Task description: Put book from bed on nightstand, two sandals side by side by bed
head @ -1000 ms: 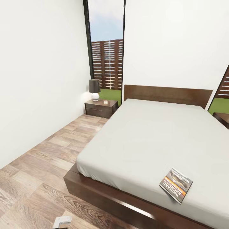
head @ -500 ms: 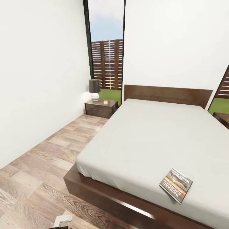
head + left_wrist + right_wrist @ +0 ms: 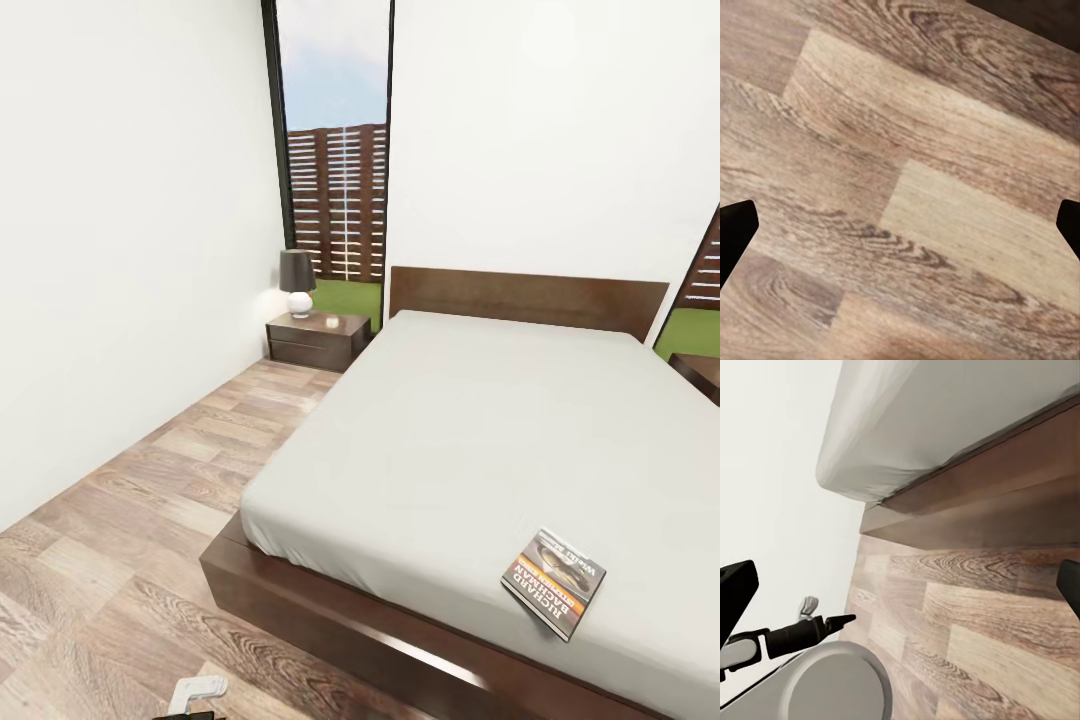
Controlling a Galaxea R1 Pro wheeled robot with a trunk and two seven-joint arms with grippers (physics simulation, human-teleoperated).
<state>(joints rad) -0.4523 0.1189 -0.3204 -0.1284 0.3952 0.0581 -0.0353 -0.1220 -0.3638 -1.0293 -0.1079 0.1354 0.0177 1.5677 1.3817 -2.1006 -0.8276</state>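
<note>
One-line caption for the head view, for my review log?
Book lies near the bed's foot corner; nightstand with lamp by the window.

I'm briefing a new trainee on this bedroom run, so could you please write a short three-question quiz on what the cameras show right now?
1. True or false: the book lies on the bed, near its foot end.
2. What stands on the nightstand beside the headboard?
A. a lamp with a dark shade
B. a stack of books
C. a blue sandal
3. Fill in: in the left wrist view, the left claw is open over the wood-plank ____.

Key: 1 true; 2 A, the lamp; 3 floor.
</note>
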